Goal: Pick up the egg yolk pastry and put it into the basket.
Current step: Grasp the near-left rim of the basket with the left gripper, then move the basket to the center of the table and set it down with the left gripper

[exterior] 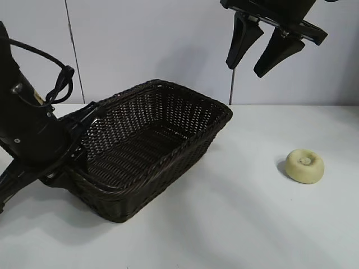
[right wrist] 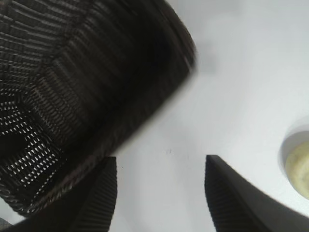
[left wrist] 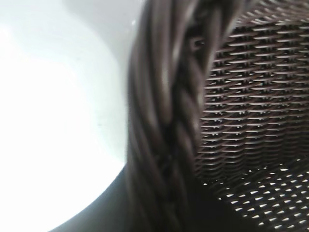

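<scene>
The egg yolk pastry (exterior: 304, 166), a small pale cream-yellow puck with a dimpled top, lies on the white table to the right of the basket (exterior: 185, 92). The basket is large, dark brown and woven. My right gripper (exterior: 245, 70) hangs open high above the table, between basket and pastry, with nothing in it. In the right wrist view the right gripper (right wrist: 161, 159) frames bare table, with the pastry (right wrist: 299, 166) at the picture's edge and the basket (right wrist: 96, 72) beside it. My left gripper (exterior: 84, 115) is at the basket's left rim. The braided rim (left wrist: 164, 121) fills the left wrist view.
The white table (exterior: 241, 224) stretches in front of and to the right of the basket. A pale wall (exterior: 168, 39) stands close behind. The left arm's black body and cable (exterior: 33, 106) crowd the left edge of the scene.
</scene>
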Robot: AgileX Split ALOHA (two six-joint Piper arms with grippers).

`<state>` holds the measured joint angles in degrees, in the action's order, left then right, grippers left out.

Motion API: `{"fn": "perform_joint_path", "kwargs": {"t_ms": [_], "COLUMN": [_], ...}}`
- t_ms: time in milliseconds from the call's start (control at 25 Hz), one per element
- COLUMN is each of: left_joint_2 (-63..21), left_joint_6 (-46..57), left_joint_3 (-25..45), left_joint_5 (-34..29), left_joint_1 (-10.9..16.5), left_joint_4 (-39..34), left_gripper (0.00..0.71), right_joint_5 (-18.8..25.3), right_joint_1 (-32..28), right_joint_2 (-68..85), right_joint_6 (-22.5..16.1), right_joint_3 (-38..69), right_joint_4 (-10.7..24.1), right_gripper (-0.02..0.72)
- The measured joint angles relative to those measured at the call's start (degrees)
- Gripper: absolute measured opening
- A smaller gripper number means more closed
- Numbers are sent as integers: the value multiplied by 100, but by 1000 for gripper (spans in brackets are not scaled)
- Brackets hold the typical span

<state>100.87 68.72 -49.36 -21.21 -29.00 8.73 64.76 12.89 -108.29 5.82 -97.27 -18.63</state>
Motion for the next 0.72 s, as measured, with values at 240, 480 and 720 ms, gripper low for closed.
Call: {"fn": "perform_joint_path", "kwargs": {"t_ms": [240, 480, 720], "left_joint_2": [-26, -370, -557], "left_joint_6": [0, -437, -1903], "left_joint_3": [0, 0, -5], "left_joint_5": [-119, -537, -909], "left_joint_1": [34, 410, 906], "left_joint_4": [0, 16, 910], "left_gripper": [99, 99, 99], "right_joint_5": [0, 0, 0], "right_joint_1": [0, 0, 0], "right_joint_2": [0, 0, 0], "right_joint_6": [0, 0, 0], "right_joint_3": [0, 0, 0], "right_joint_4": [0, 0, 0], "right_gripper": [402, 402, 402]}}
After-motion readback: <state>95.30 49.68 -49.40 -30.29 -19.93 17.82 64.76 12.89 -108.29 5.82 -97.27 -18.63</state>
